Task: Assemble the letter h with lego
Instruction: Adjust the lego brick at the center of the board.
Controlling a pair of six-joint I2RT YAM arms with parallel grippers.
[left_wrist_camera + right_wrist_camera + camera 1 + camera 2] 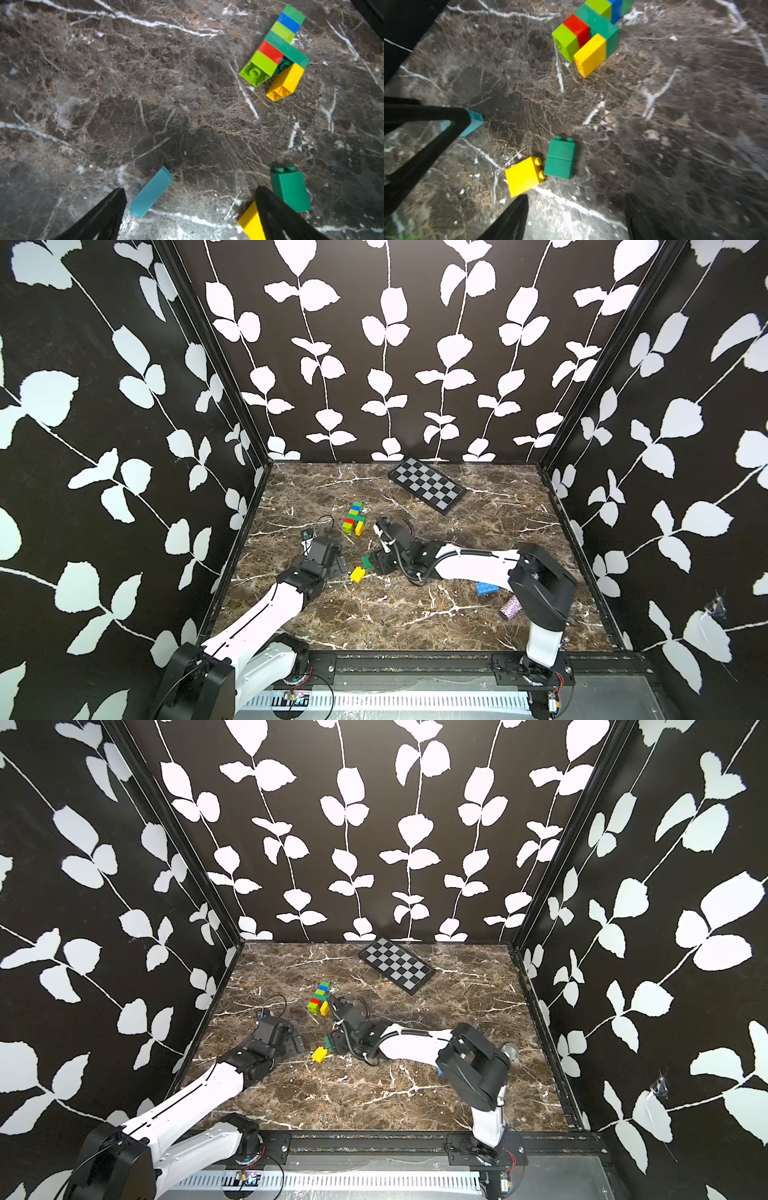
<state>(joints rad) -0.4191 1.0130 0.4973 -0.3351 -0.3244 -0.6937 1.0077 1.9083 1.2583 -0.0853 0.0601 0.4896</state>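
Your left claw (190, 190) is spread wide, a pale blue brick (151, 192) just beside one finger. Your right claw (576, 199) gapes empty near a yellow brick (524, 176) and a dark green brick (560, 159). The joined lego (354, 519) lies beyond on the table (374, 614).

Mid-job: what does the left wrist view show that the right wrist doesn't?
Only left wrist: the long pale teal lego brick in full, by the open left gripper. Only right wrist: the loose yellow lego brick whole, studs included; a left finger crosses the teal brick. Both: the joined multicolour lego stack and the loose dark green lego brick.
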